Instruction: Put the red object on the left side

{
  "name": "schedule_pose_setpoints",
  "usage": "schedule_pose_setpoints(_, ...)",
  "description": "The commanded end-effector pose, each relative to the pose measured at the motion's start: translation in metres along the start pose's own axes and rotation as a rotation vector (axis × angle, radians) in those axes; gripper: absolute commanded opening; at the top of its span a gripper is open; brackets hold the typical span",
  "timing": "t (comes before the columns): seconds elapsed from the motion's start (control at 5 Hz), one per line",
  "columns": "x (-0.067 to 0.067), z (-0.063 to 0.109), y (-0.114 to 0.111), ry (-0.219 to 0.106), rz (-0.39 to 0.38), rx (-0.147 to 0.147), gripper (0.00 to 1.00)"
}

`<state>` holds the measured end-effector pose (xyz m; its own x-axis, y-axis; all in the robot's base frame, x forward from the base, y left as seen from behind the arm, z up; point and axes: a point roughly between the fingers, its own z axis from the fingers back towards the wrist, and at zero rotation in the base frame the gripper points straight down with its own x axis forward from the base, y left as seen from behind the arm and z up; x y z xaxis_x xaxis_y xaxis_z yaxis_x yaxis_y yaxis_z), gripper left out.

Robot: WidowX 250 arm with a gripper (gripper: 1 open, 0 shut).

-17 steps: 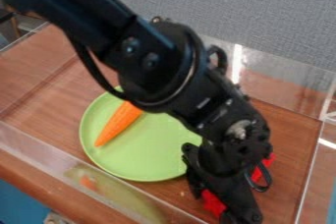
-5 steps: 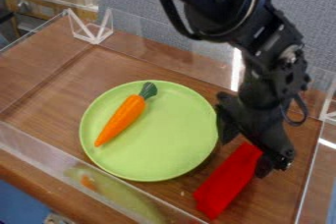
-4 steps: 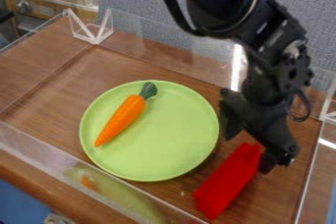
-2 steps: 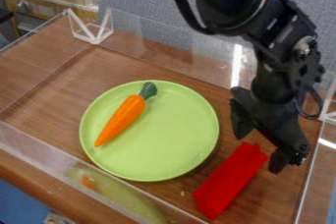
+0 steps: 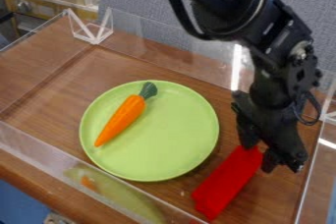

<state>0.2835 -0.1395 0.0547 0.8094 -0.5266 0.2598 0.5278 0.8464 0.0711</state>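
The red object (image 5: 226, 183) is a long red block lying on the wooden floor at the front right, just off the plate's right rim. My gripper (image 5: 270, 150) points steeply down over the block's far end. Its dark fingers (image 5: 250, 134) sit against both sides of that end, shut on it. The block still rests flat on the wood. An orange carrot (image 5: 124, 116) with a green top lies on the left half of the lime-green plate (image 5: 178, 144).
Low clear acrylic walls (image 5: 39, 144) fence the wooden surface (image 5: 59, 71) on all sides. A clear plastic stand (image 5: 89, 22) stands at the back left. The black arm (image 5: 230, 12) reaches in from the top. Bare wood shows left of the plate.
The arm swung from the front to the back right, uncovering the plate and carrot. In the last second the hand stayed over the block's far end and its fingers drew together on it.
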Motion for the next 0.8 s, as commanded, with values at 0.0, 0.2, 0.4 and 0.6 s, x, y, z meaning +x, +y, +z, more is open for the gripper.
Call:
schedule_pose_setpoints(0.0,0.003,0.010,0.002,-0.051,-0.030,-0.008,1.00)
schedule_pose_setpoints(0.2,0.007,0.018,0.010,-0.044,0.045,0.025,1.00)
schedule_pose_setpoints(0.4,0.011,0.025,0.018,-0.041,0.113,0.057,1.00)
schedule_pose_setpoints(0.6,-0.017,0.013,0.015,-0.025,-0.027,-0.015,1.00)
